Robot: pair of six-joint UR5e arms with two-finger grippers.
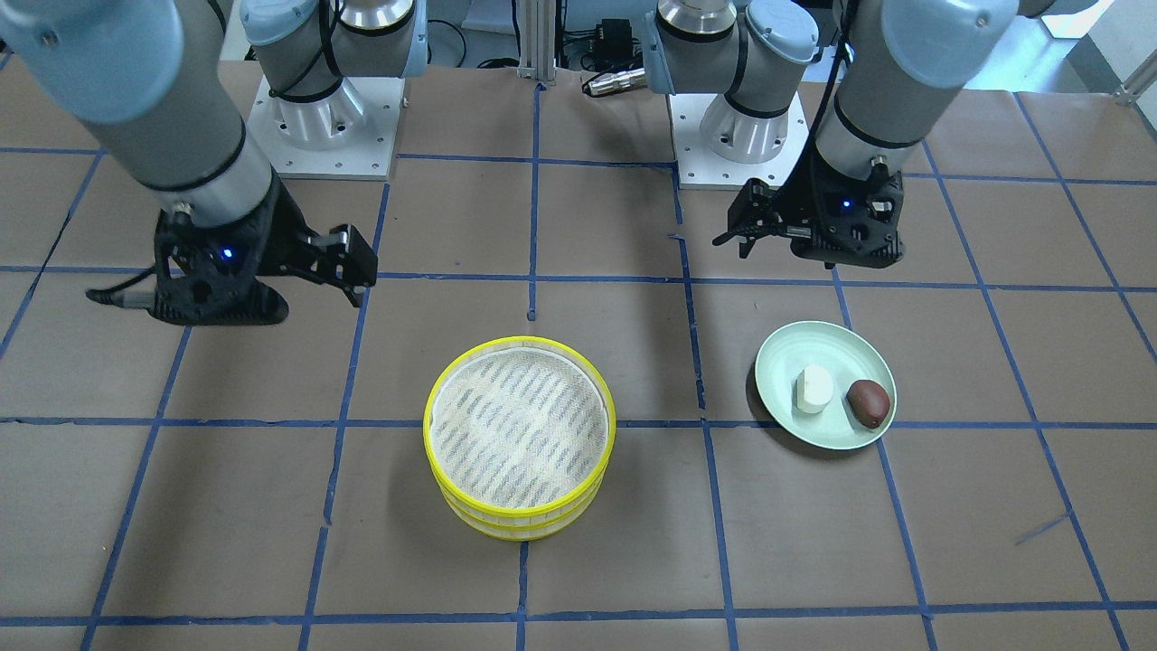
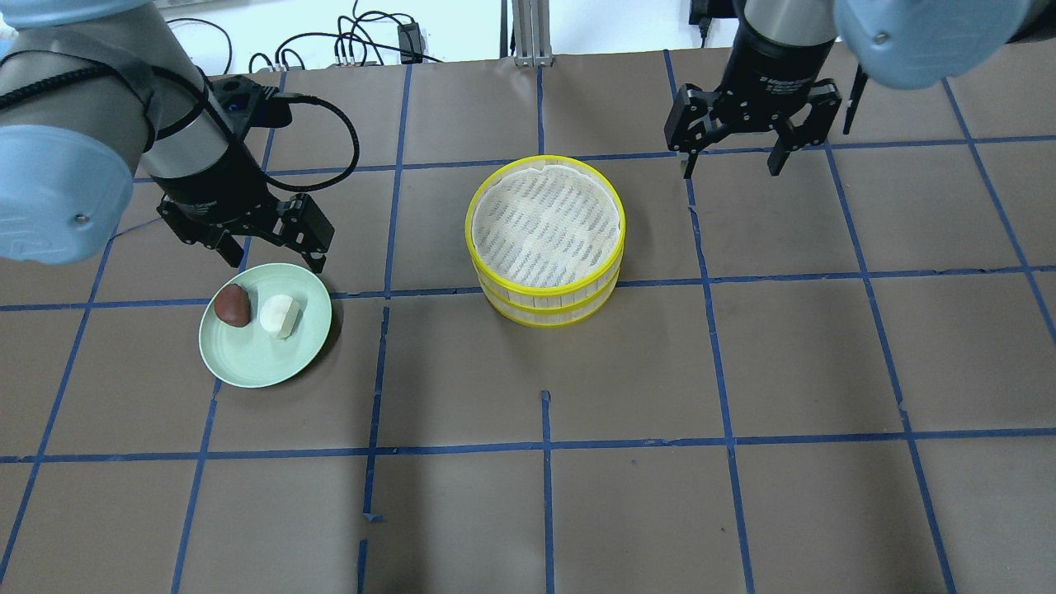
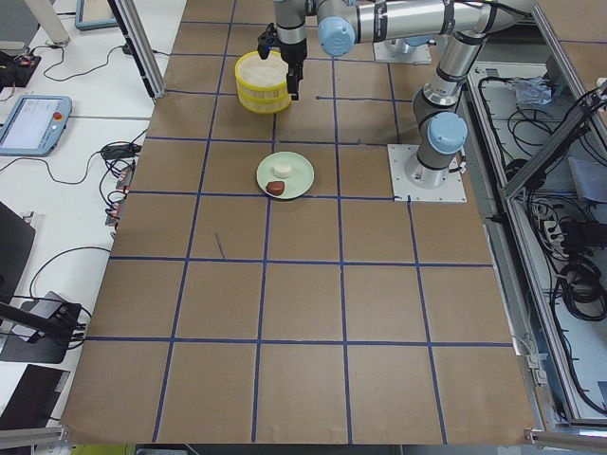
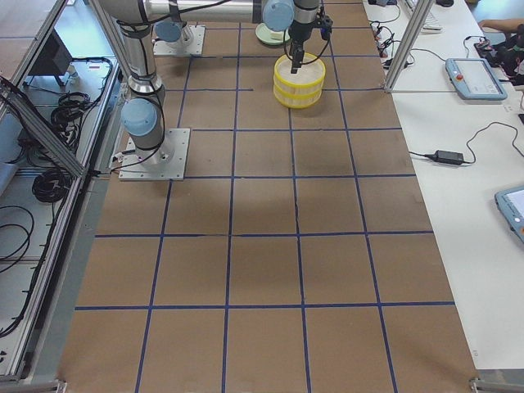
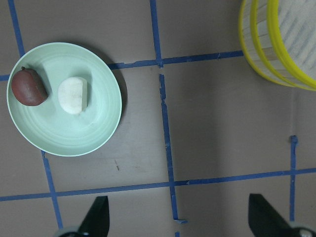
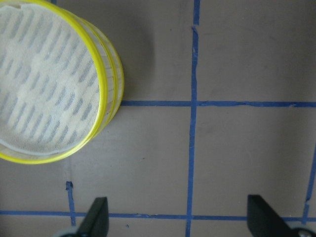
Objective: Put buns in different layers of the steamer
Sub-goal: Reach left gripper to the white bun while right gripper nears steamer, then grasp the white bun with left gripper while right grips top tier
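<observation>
Lying together on pale green round plate (image 2: 256, 361): white roundish bun (image 2: 279, 315), reddish-brown oval bun (image 2: 233, 305); stacked mid-table, two yellow-rimmed woven steamer trays (image 2: 536, 299); gaping wide, empty, left gripper (image 2: 275, 259), right gripper (image 2: 731, 169).

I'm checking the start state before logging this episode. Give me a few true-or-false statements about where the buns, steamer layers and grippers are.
1. The top layer sits stacked on the bottom layer. True.
2. The white bun and the brown bun both lie on the green plate. True.
3. The left gripper and the right gripper are both open. True.
4. The left gripper hangs over the steamer. False: it is near the plate.
5. The top layer holds a bun. False: its floor is bare.
</observation>
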